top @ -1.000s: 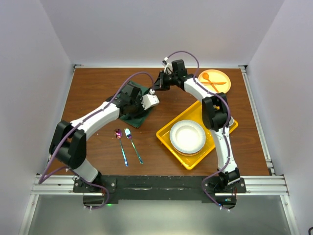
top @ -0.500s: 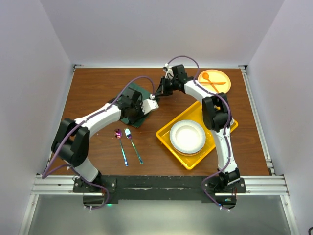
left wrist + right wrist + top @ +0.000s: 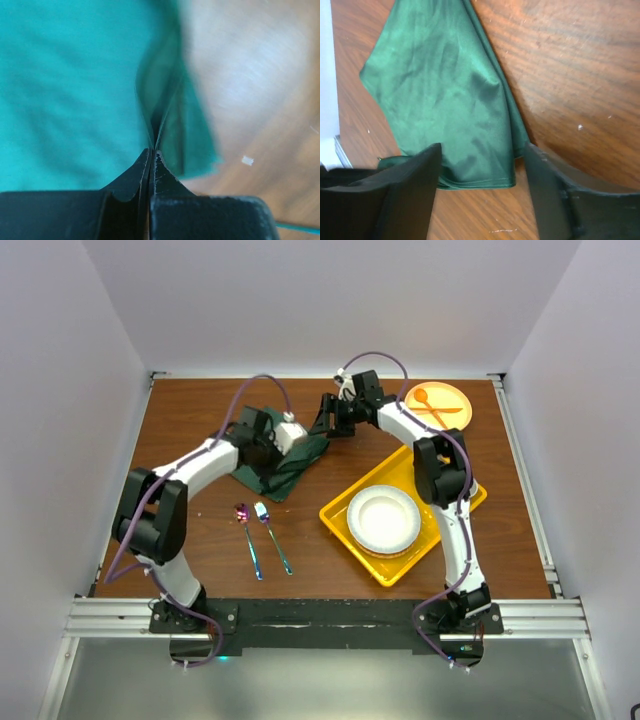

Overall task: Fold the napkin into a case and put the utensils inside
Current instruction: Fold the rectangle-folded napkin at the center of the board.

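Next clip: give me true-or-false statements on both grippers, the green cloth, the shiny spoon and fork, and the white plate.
1. The left gripper is shut on the dark green cloth napkin. True.
2. The right gripper clamps the napkin. False: its jaws stand open over the cloth.
3. The iridescent metal spoon and fork are tucked inside the napkin. False: both lie on the brown wooden table, apart from it.
4. The round white plate sits in the yellow plastic tray. True.
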Controlling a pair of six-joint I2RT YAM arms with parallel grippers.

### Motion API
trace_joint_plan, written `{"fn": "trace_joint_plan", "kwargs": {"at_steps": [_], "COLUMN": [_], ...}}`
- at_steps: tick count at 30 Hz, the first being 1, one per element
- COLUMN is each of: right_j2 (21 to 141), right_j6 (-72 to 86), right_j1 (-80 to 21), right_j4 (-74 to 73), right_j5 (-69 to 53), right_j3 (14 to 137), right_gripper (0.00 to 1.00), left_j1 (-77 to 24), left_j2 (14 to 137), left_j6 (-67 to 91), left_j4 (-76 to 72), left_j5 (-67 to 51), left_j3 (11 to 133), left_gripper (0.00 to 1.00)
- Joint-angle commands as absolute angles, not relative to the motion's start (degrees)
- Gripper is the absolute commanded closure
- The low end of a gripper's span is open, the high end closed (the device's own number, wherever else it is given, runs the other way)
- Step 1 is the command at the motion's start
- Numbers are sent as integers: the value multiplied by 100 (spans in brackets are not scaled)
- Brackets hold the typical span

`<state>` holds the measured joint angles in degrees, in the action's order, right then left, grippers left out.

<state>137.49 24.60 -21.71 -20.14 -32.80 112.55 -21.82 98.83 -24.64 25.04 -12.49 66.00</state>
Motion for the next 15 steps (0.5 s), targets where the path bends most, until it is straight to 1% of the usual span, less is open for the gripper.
{"fn": "trace_joint_plan", "kwargs": {"at_steps": [1, 3, 4, 5, 7, 10, 11, 12, 14, 15], "right_j2": [13228, 13123, 13000, 12956, 12824, 12823, 12832, 12832, 12797, 12806], "right_j6": [2619, 2523, 2479, 2383, 2294, 2145, 1979, 1873, 1471, 1294], "right_j1": [-2048, -2048, -2039, -2039, -2057, -2065, -2092, -2153, -2249, -2407], "right_j4": [-1600, -1512, -1486, -1451, -1433, -1608, -1713, -1783, -1933, -2038], "right_j5": [-3506, -3507, -3498, -3489, -3445, -3384, -3375, -3331, -3357, -3375], "right_j3": [11487, 11444, 11409, 11304, 11163, 11074, 11092, 11100, 11109, 11153], "right_gripper": [22, 23, 28, 29, 29, 34, 41, 44, 52, 62], "left_j1": [-1513, -1205, -1100, -916, -695, -361, -212, -133, 139, 219], "left_j2": [10151, 10405, 10476, 10590, 10678, 10942, 11003, 11021, 11065, 11065], "left_j6": [-1978, -1890, -1881, -1890, -1811, -1775, -1749, -1662, -1574, -1504], "left_j4": [2636, 2742, 2742, 2725, 2602, 2742, 2725, 2594, 2479, 2287], "left_j5": [-1907, -2038, -2039, -2022, -2003, -2022, -2004, -1908, -1768, -1558], "left_j3": [7654, 8040, 8138, 8217, 8419, 8823, 8920, 8930, 9017, 9018], "left_gripper": [100, 100, 100, 100, 100, 100, 100, 100, 100, 100]}}
